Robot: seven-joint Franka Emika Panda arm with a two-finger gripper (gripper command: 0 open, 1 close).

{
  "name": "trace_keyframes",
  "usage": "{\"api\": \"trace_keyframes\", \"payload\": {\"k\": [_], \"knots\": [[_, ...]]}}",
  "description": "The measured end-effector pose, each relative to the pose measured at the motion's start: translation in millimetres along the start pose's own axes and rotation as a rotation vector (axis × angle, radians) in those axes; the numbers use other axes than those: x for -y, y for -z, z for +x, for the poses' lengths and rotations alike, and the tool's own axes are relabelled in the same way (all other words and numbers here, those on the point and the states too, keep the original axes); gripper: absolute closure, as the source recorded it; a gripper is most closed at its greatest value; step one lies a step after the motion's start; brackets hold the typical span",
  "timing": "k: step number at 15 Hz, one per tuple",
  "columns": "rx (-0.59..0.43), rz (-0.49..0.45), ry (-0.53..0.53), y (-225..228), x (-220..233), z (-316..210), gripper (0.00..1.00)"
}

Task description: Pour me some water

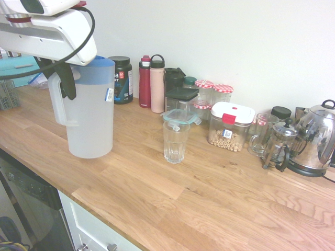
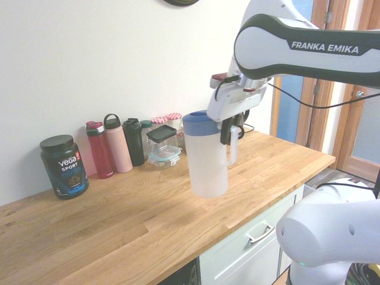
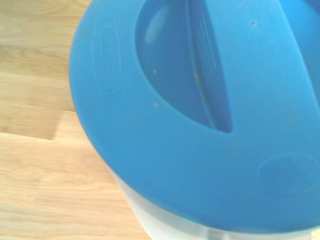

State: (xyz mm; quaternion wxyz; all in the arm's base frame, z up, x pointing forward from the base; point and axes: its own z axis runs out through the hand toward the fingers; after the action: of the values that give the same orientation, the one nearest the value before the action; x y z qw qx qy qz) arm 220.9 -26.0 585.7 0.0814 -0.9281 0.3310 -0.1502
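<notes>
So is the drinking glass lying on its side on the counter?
No, the glass stands upright on the wooden counter, beside the jug.

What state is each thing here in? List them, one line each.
Jug: upright, blue lid on, gripped by its side handle; it is lifted clear of the counter.
Gripper: shut on the jug's handle.
Drinking glass: upright, standing apart from the jug; any water in it cannot be told.
Red bottle: upright, capped.
Pink bottle: upright, capped.
Black tub: upright, lid on.
Kettle: upright, lid shut.
</notes>
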Motion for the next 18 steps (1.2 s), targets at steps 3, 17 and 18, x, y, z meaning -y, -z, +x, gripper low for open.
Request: {"api": "trace_keyframes", "payload": {"k": [3,17,18], "knots": [[0.006,0.023,-0.004,2,-3,1,1.0],[0.043,-0.044,0.215,4,-140,95,1.0],[0.059,-0.051,0.259,0,-147,111,1.0]]}}
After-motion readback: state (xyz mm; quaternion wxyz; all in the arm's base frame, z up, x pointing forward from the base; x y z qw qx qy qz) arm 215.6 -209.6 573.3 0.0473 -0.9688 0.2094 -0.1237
